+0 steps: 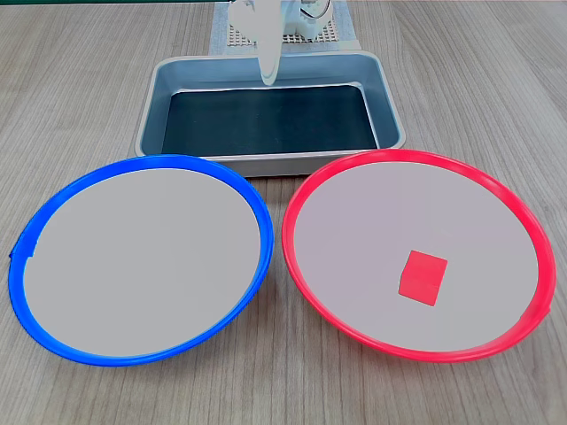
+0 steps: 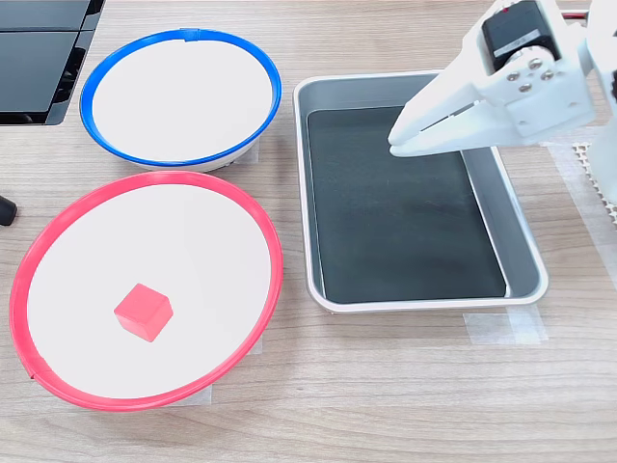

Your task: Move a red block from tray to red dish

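The red block [image 1: 423, 277] [image 2: 143, 312] lies on the pale centre of the red dish [image 1: 372, 221] [image 2: 174, 241], toward the first exterior view's lower right. The tray [image 1: 390, 115] [image 2: 521, 241] shows only its bare black bottom. My white gripper [image 1: 268, 80] [image 2: 395, 145] hangs over the tray's black floor, its jaws pressed together with nothing between them, well away from the block.
A blue-rimmed plate [image 1: 142, 257] [image 2: 178, 96] with nothing on it sits beside the red dish. My arm's base stands on a white mesh pad [image 1: 230, 35] [image 2: 588, 154] behind the tray. A dark flat object [image 2: 39, 58] lies at the second exterior view's top left.
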Controlling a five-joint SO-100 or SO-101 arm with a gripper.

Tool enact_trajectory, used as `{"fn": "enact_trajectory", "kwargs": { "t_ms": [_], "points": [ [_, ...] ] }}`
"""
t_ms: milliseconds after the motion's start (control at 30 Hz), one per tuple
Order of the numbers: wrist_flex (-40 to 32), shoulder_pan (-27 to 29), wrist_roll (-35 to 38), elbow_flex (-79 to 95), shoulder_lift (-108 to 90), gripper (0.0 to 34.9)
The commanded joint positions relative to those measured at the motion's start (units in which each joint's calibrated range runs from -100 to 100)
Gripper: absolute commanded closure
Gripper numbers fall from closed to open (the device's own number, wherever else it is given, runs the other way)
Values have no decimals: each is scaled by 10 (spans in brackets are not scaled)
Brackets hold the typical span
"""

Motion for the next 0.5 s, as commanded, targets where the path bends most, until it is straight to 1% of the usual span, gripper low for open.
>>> {"fn": "enact_trajectory", "kwargs": {
  "t_ms": [0,467],
  "points": [
    [4,2,-3,0,0,346],
    [4,-2,0,0,0,346]
  ]
}}
